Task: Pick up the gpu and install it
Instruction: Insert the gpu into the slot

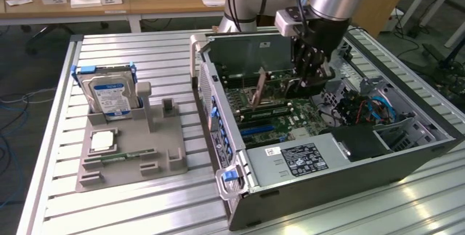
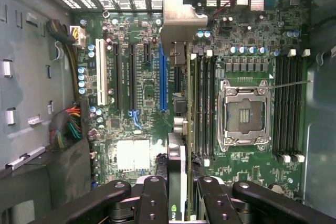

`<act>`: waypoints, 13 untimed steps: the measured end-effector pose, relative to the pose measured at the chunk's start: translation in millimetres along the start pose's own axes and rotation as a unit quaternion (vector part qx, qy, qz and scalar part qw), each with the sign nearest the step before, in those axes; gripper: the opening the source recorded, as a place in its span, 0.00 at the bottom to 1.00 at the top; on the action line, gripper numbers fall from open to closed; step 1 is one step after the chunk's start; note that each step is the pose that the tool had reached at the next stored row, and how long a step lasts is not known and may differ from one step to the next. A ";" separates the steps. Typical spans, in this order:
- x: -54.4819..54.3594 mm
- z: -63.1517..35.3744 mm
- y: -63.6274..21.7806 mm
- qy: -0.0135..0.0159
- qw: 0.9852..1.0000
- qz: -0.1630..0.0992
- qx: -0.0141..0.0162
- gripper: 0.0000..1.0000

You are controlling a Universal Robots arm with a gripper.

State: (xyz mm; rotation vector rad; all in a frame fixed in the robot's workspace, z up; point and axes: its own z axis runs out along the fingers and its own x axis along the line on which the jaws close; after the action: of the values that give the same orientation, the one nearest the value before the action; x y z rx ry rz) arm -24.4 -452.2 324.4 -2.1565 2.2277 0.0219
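Brownish circuit board marks the gpu [image 1: 256,89], which stands on edge inside the open computer case [image 1: 407,153], over the motherboard [image 1: 280,118]. The gripper [image 1: 311,78] is lowered into the case and clenched on the card's top edge; in the wrist view its fingers [image 2: 153,198] sit on either side of the thin card [image 2: 178,129], which runs edge-on across the green board. On the exterior view's left, a grey holder [image 1: 123,153] carries the hard drive [image 1: 110,94] and a memory stick [image 1: 120,156].
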 end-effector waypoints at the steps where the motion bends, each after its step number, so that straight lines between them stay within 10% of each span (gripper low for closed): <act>1: 1.0 0.0 0.0 0.000 1.000 0.000 0.000 0.27; 13: 4.8 4.9 5.9 0.000 1.000 0.000 0.000 0.27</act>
State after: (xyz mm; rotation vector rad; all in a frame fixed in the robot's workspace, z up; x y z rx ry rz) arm -30.4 -456.6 319.2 -2.1564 2.2278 0.0219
